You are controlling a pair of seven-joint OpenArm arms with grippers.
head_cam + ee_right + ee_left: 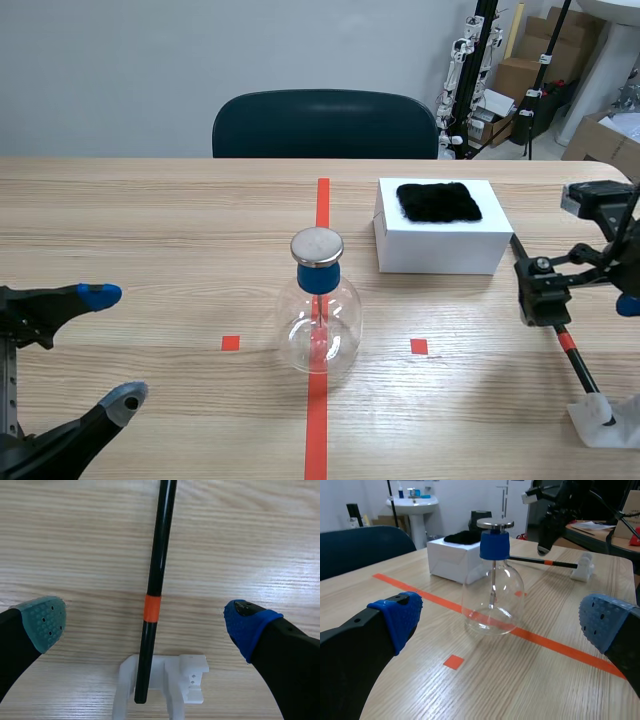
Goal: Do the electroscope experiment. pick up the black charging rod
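The black charging rod (156, 570) with an orange band (152, 608) lies slanted, its near end resting in a small white stand (189, 679). My right gripper (145, 624) hovers open above it, one finger on either side of the band, touching nothing. In the scene view the rod (578, 362) runs from the white box toward the stand (603, 418) at the right edge, under the right gripper (580, 300). My left gripper (112, 347) stands open at the near left, holding nothing; the rod (540, 561) lies far beyond it.
The glass electroscope flask (318, 320) with blue stopper and metal disc stands on the red centre line. A white box (440, 250) carrying a black cloth (438, 201) sits behind the rod. A dark chair (325, 125) stands across the table.
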